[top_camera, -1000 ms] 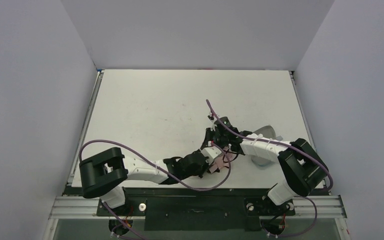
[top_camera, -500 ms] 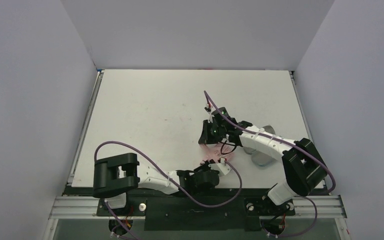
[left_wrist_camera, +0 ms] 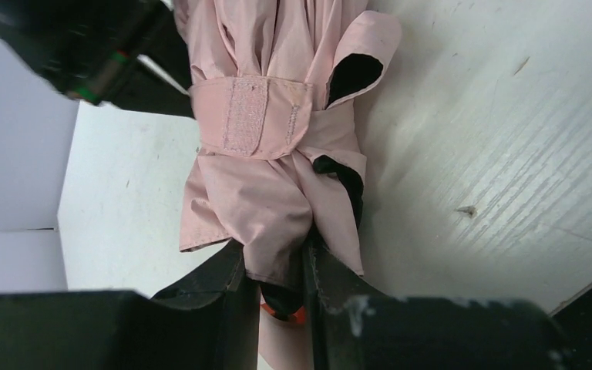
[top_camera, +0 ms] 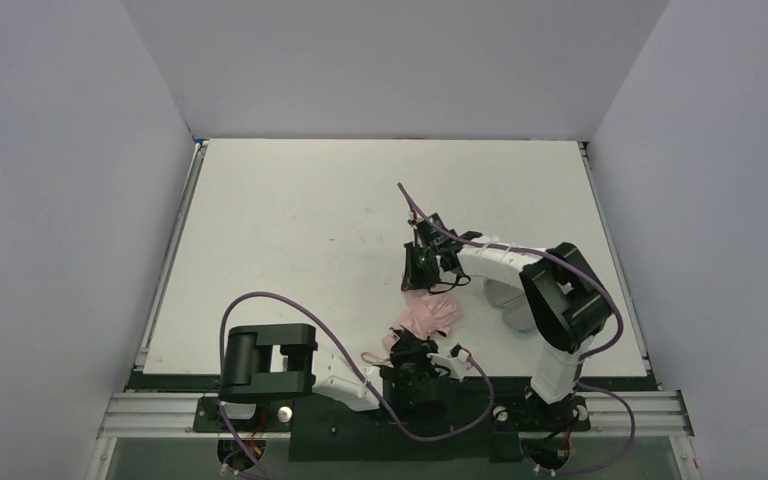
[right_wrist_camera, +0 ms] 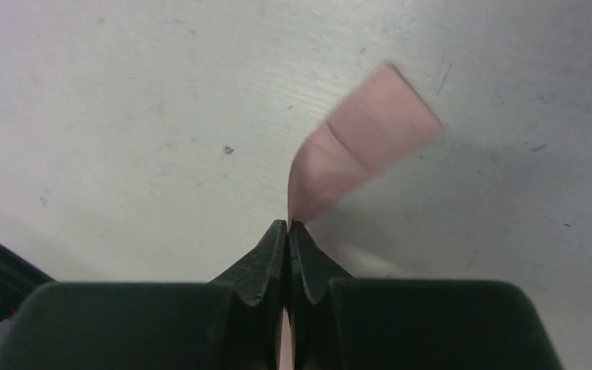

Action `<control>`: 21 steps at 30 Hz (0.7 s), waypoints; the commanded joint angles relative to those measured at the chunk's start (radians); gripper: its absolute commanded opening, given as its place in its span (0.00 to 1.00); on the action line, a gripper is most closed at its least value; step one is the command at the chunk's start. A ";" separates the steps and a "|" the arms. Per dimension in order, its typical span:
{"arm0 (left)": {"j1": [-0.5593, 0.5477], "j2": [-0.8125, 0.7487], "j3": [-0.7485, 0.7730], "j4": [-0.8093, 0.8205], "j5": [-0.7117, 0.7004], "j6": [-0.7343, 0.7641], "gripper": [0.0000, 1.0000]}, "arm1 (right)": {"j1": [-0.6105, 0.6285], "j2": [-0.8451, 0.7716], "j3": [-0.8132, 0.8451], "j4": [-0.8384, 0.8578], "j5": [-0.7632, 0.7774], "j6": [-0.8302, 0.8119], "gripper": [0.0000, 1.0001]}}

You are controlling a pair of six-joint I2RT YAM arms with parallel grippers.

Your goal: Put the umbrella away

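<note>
The umbrella [top_camera: 426, 317] is a folded bundle of pale pink fabric lying near the table's front edge. In the left wrist view its canopy [left_wrist_camera: 266, 181] is bound by a pink band with a fastening patch [left_wrist_camera: 248, 116]. My left gripper [top_camera: 412, 353] [left_wrist_camera: 276, 266] is shut on the near end of the umbrella, fabric bunched between the jaws. My right gripper [top_camera: 419, 281] [right_wrist_camera: 287, 225] hangs just beyond the bundle's far end. It is shut on a flat pink strap [right_wrist_camera: 364, 142] that stands up from its tips, blurred.
A pale blue-grey oblong case [top_camera: 516, 318] lies to the right of the umbrella, partly hidden under the right arm. The table's front edge and the black rail [top_camera: 360, 400] are right behind my left gripper. The far half of the table [top_camera: 360, 190] is bare white.
My left gripper has turned but barely moved, still holding the umbrella's near end. The right arm has folded in, its gripper still holding the strap above the bundle.
</note>
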 commanded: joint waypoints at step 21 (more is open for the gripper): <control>0.025 0.101 0.061 -0.238 0.048 -0.138 0.21 | 0.095 -0.061 -0.465 0.496 0.074 0.157 0.00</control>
